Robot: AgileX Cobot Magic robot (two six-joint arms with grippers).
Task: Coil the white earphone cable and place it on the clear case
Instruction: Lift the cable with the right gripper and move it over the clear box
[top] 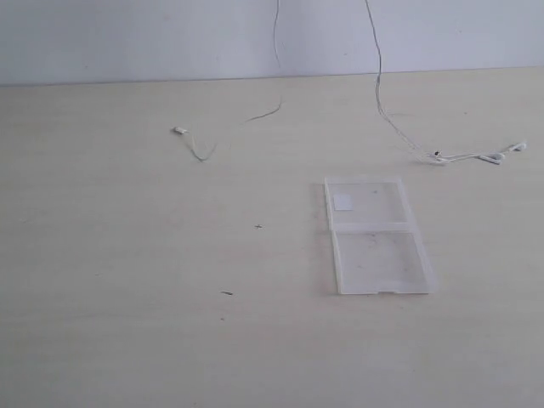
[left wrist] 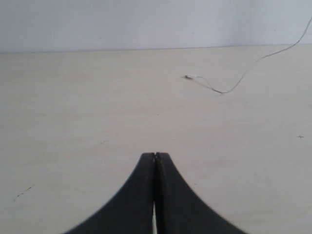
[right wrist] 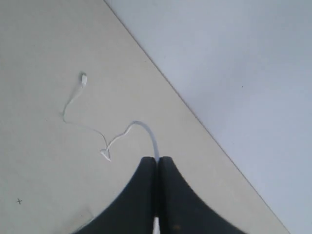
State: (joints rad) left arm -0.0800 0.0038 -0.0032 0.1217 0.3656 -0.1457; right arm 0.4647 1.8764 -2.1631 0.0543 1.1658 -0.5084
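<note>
The white earphone cable (top: 379, 93) hangs in two strands from above the top of the exterior view. One strand runs down to the two earbuds (top: 501, 155) on the table at the far right. The other drops to the table and ends at the small plug (top: 180, 130) on the left. My right gripper (right wrist: 157, 158) is shut on the cable (right wrist: 146, 129), which leaves its tips and trails to the plug (right wrist: 83, 78). My left gripper (left wrist: 155, 155) is shut above bare table, well short of the plug (left wrist: 189, 76). The clear case (top: 374, 238) lies open and flat. Neither gripper shows in the exterior view.
A small white sticker (top: 342, 201) sits in the far half of the case. The pale table (top: 127, 255) meets a light wall (top: 127, 34) at the back. A few small dark specks (top: 227, 293) mark the tabletop.
</note>
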